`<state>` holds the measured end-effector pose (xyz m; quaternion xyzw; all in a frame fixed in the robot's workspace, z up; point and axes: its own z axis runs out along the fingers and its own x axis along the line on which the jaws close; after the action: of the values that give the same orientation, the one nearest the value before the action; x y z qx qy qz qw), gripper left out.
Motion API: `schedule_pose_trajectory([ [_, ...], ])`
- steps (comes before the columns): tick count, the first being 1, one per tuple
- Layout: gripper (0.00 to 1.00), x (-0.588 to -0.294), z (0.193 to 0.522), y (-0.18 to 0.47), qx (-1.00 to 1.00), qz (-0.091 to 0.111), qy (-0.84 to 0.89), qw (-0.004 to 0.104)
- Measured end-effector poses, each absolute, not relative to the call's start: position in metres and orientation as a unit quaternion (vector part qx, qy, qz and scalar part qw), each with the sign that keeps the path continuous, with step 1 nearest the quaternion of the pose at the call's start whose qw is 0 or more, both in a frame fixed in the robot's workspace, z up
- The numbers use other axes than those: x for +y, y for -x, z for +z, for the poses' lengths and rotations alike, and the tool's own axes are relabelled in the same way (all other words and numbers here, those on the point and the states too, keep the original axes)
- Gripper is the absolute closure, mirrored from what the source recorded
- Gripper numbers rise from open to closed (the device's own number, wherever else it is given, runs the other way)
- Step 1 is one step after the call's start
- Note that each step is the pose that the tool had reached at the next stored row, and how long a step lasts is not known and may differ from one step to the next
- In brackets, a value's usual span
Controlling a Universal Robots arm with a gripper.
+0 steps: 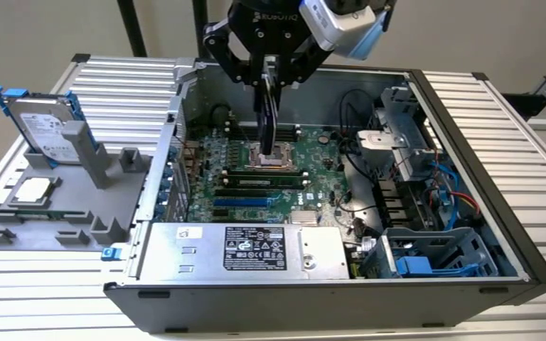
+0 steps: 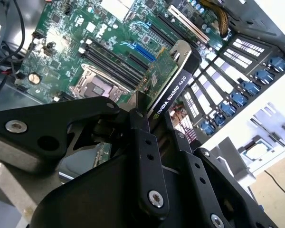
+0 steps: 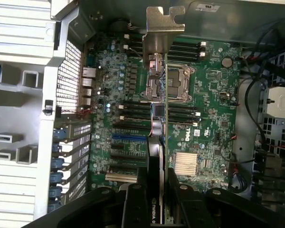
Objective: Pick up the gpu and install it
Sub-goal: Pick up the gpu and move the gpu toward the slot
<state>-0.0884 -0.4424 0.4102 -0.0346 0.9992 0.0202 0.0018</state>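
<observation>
**gpu held on edge above the open case**

in the exterior view the tool (image 1: 271,77) is clenched on the gpu (image 1: 270,124), which hangs upright inside the computer case (image 1: 500,177) on the slatted surface (image 1: 500,92), its lower end close over the motherboard (image 1: 254,177).

in the second wrist view the fingers (image 2: 138,111) pinch the card's green and black faces.

in the first wrist view the gpu (image 3: 157,118) is edge-on, its metal bracket (image 3: 161,23) leading.

it looks light, stiff and fragile. the flat faces seem the safest hold, clear of the connector edge.
</observation>
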Motion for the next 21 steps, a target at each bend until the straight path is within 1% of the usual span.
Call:
schedule_pose_trajectory([
  [21, 1.0, -0.4424, 0.4102, 0.0827, 0.999, 0.02, 0.035, 0.002],
])
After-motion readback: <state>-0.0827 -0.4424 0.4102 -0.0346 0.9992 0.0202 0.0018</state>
